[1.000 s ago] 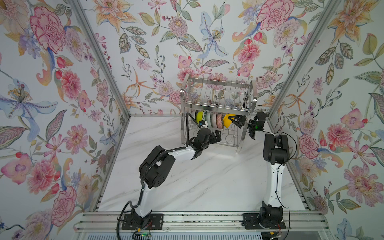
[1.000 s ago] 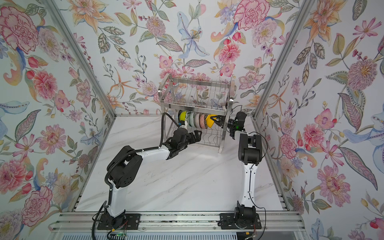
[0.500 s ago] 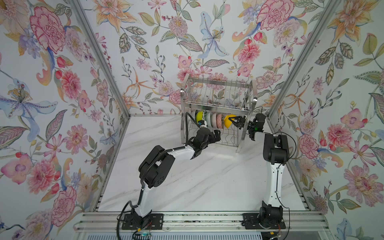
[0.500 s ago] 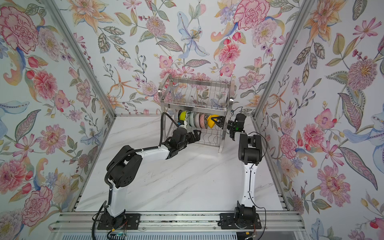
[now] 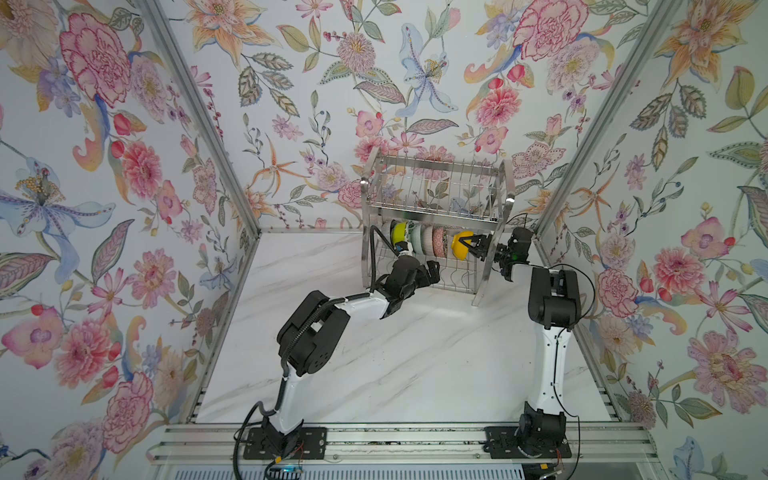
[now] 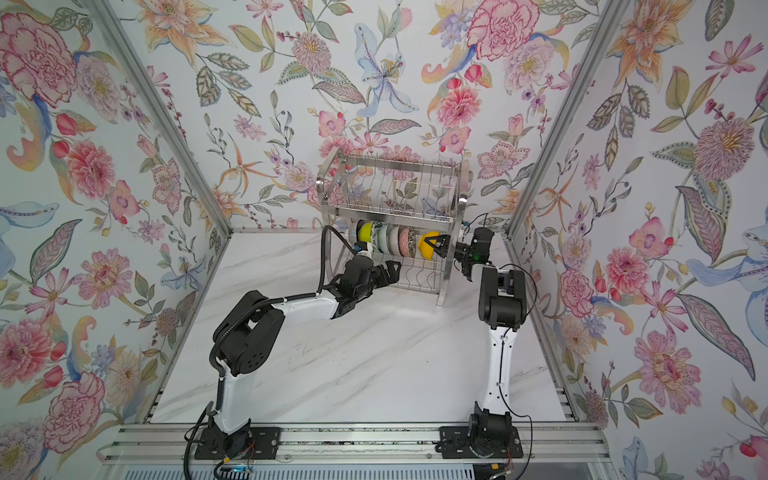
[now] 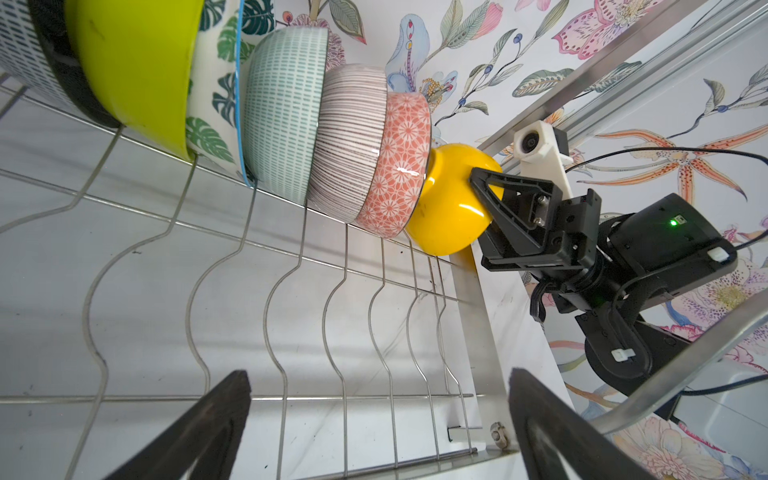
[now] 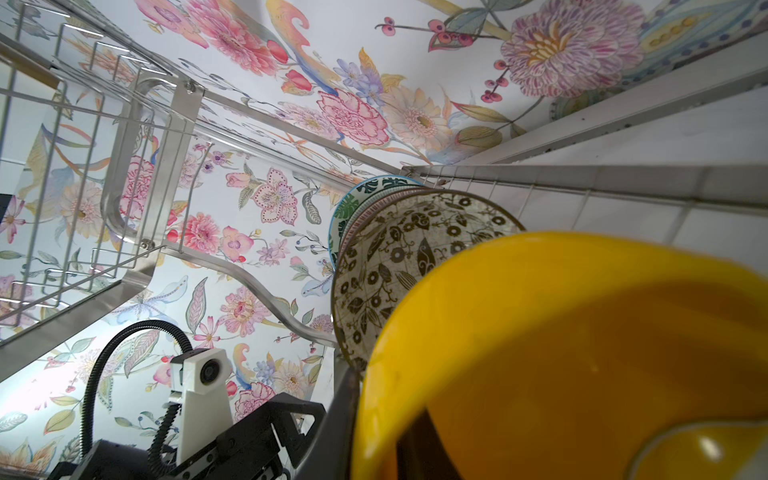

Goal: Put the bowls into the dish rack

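The yellow bowl [image 5: 459, 249] stands on its edge at the right end of the row of bowls [image 7: 282, 116], in the lower level of the dish rack [image 7: 478, 332]. The right gripper [image 5: 468, 246] has one finger outside the bowl's wall and one inside; whether it pinches, I cannot tell. The left gripper [image 7: 380, 378] hangs before the rack, jaws wide apart, empty.

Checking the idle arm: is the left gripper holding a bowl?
No, the left gripper stands open, with nothing between its fingers, clear of the bowls in the dish rack.
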